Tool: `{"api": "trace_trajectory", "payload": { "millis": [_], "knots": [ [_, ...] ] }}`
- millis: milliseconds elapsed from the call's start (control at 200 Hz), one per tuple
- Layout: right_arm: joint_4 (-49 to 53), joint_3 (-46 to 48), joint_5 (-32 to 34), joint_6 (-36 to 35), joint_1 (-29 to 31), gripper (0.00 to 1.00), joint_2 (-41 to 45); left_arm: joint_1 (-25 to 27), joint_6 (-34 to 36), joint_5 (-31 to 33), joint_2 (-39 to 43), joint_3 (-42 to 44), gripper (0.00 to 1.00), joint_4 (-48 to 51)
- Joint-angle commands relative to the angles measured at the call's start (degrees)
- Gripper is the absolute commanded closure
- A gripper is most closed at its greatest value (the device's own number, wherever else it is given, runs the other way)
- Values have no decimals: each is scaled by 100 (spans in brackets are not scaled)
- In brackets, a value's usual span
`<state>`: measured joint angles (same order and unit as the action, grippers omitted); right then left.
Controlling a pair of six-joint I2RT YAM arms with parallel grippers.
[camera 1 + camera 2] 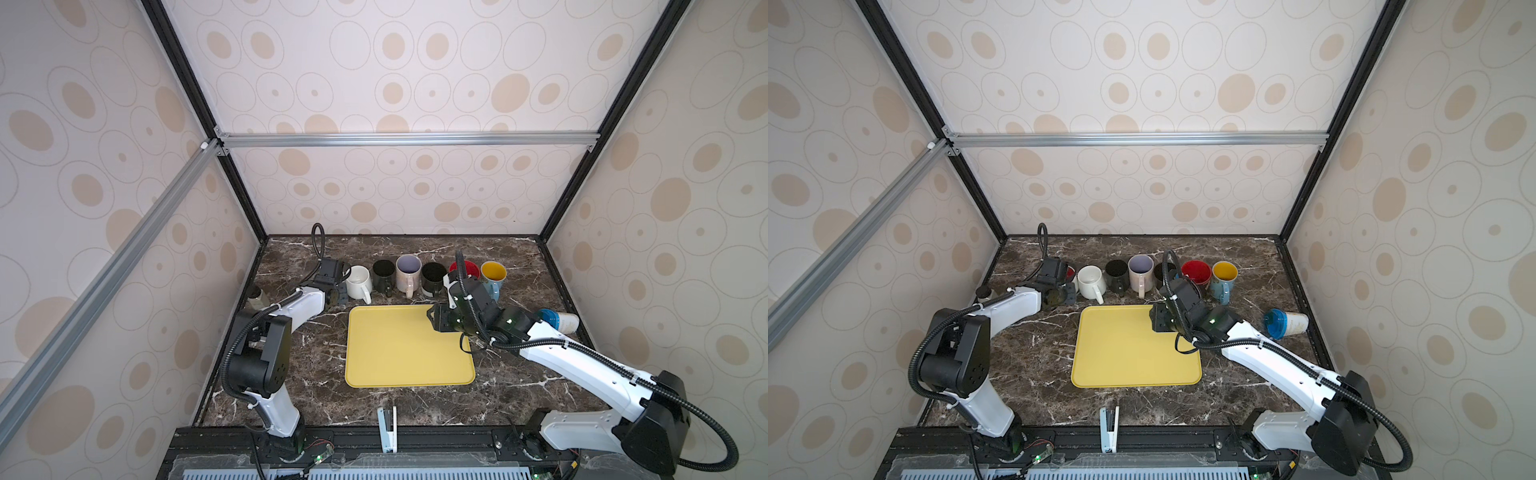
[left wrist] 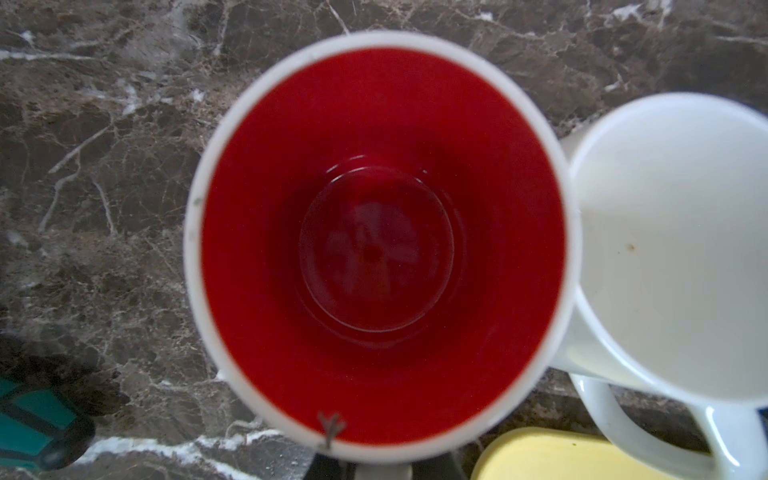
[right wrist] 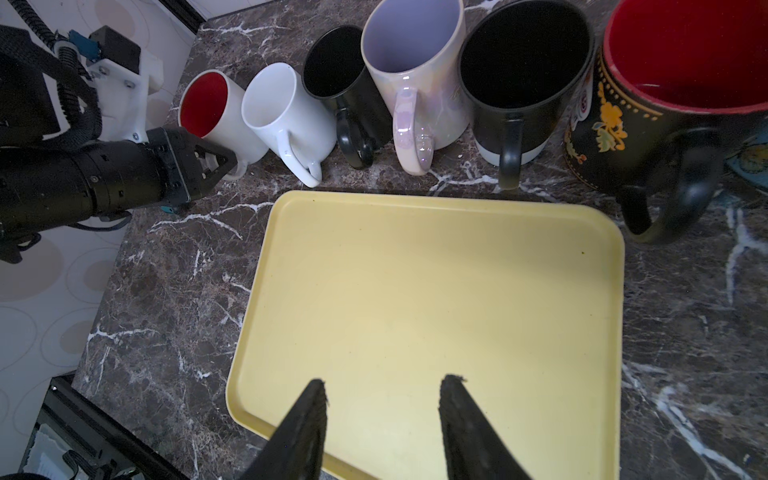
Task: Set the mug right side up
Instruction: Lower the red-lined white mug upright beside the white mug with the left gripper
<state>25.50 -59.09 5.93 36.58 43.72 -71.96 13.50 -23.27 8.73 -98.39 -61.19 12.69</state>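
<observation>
Left wrist view looks straight down into the red-lined mug (image 2: 382, 249): white outside, red inside, mouth up, standing on the table (image 2: 104, 166). The white mug (image 2: 673, 249) touches it on one side, and a corner of the yellow tray (image 2: 561, 457) shows just beside both.

Right wrist view: the red-lined mug is the end of a row of mugs along the tray's far edge, on the left arm's side. All of them are mouth up. Order from it: white mug, small black mug (image 3: 332, 62), tall lilac mug (image 3: 415, 62), big black mug (image 3: 523, 54), then a dark flowered mug (image 3: 665, 116) with a red inside. In a top view a blue mug (image 1: 493, 272) with a yellow inside closes the row.

Left gripper (image 3: 226, 160): jaws closed at the red-lined mug's handle. It looks pinched on the handle, but the contact is small and partly hidden, so not certain.

Right gripper (image 3: 385, 378): jaws partly open with nothing between them, hanging over the right side of the tray.

A cup with a blue lid (image 1: 559, 322) lies on its side near the table's right edge, well apart from the row.
</observation>
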Motion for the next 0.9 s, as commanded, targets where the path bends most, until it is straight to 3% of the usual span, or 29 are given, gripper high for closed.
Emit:
{"api": "trace_trajectory", "payload": {
  "millis": [0, 895],
  "knots": [
    [71, 5, -22, 3, -22, 53, 27, -23, 112, -73, -34, -90, 100, -394],
    [27, 104, -73, -8, -97, 54, -37, -36, 90, -104, -51, 45, 98, -442]
  ]
}}
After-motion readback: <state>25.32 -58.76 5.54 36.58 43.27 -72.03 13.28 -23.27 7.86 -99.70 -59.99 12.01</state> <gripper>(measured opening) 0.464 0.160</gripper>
